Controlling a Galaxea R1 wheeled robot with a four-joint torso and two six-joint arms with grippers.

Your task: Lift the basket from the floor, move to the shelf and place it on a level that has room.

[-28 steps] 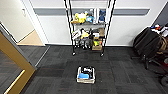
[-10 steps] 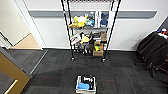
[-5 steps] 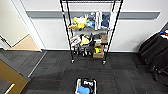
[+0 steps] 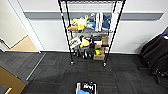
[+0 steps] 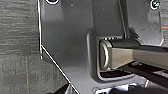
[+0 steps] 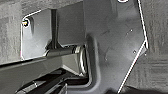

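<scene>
The basket (image 4: 86, 88) sits on the dark grey carpet floor (image 4: 55, 67) at the near edge of the head view, partly cut off, with dark and blue things inside it. Straight beyond it the shelf (image 4: 91, 32), a tall black wire rack on casters, stands against the white wall. Its middle and lower tiers are crowded with boxes, toys and bottles. The top level (image 4: 92, 1) lies at the upper edge of the view, and I cannot tell what is on it. Both wrist views look past the robot's own dark plate and bar onto carpet.
A doorway onto tan wooden flooring (image 4: 23, 45) opens at the left. A dark office chair with black fabric over it (image 4: 156, 53) stands at the right by the wall. A tan wooden panel (image 4: 8, 81) juts in at the near left.
The camera has moved towards the shelf: the rack has grown larger in the view and the basket has slid down to the near edge.
</scene>
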